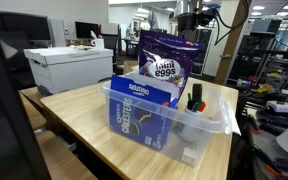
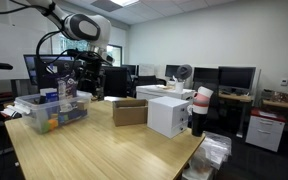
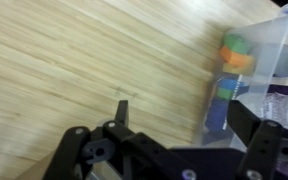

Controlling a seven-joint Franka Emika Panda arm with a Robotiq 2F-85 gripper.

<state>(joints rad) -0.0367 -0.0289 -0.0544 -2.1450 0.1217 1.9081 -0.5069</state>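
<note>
Starting with an exterior view, one clear plastic bin (image 1: 202, 126) stands on the wooden surface (image 1: 74, 110). It holds one blue cookie box (image 1: 139, 108) leaning at its near end and one purple candy bag (image 1: 170, 62) upright behind it. One white box (image 1: 69, 68) sits well apart.

Seen from across the room, the same bin (image 2: 34, 120) is near the surface's far end, with the arm (image 2: 84, 28) bent down close beside it. One cardboard box (image 2: 129, 112) and the white box (image 2: 167, 116) stand further along.

In the wrist view the tool (image 3: 184, 118) hangs with its jaws spread wide and nothing between them. It is over bare wood, just beside the bin's wall (image 3: 284, 60). A stack of coloured blocks (image 3: 229, 60) shows through the wall: I count about six, in green, orange, yellow and blue, though blur may hide more.

The bin looks stiff but thin-walled and slick, light in itself yet weighted by its load. The rim or a short wall seems the best place to take hold.
</note>
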